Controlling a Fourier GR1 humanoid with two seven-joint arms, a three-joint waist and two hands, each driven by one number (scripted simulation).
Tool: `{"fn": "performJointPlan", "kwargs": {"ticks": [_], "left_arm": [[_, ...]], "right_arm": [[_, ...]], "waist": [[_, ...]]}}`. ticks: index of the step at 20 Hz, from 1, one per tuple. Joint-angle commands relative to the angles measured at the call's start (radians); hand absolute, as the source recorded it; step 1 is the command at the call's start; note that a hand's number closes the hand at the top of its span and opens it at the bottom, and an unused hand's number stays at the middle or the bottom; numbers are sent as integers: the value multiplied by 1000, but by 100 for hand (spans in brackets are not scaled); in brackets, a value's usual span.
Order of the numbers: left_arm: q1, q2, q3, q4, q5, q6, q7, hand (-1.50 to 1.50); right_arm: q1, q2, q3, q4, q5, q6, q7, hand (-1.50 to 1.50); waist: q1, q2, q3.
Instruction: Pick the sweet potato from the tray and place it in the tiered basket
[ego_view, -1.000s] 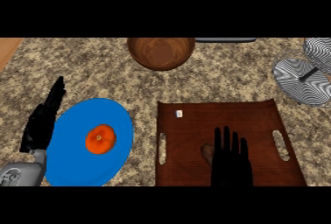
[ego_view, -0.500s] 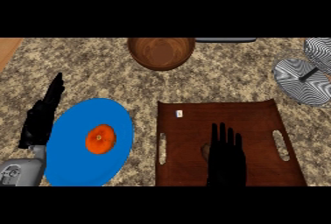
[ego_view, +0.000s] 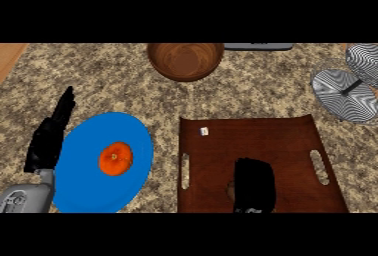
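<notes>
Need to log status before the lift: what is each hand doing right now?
Left hand: open, fingers straight, resting beside the blue plate.
Right hand: fingers curled over the sweet potato on the tray, shut on it.

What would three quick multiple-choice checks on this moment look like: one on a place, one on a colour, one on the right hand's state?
1. Where is the right hand?
A. over the brown tray
B. over the wooden bowl
C. at the tiered basket

2. What colour is the plate under the orange fruit?
A. white
B. blue
C. green

3. How is the right hand?
A. fingers straight, lifted clear of the tray
B. curled down onto something brownish on the tray
C. out of view

Answers: 1 A, it sits inside the tray's rim near the front edge; 2 B, the plate is plainly blue; 3 B, the fingers are bunched and a brownish bit shows at the hand's edge.
</notes>
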Motion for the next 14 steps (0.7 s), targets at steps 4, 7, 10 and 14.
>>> {"fn": "performJointPlan", "kwargs": {"ticks": [4,7,10,14], "left_arm": [[-29,-29,19,8,-34,4,20,0],[-38,-2,44,53,1,-34,-39,0],[-38,-2,10,2,-12,-44,24,0],[-70,-20,1,6,-17,-36,22,0]], "right_arm": [[36,31,35,11,-30,-77,39,150],[-141,31,-122,142,-197,-170,30,150],[-334,31,-268,186,-371,-177,106,150],[-561,31,-442,341,-430,-265,97,150]], "waist": [[-6,12,8],[6,18,8],[45,27,10],[52,29,10]]}}
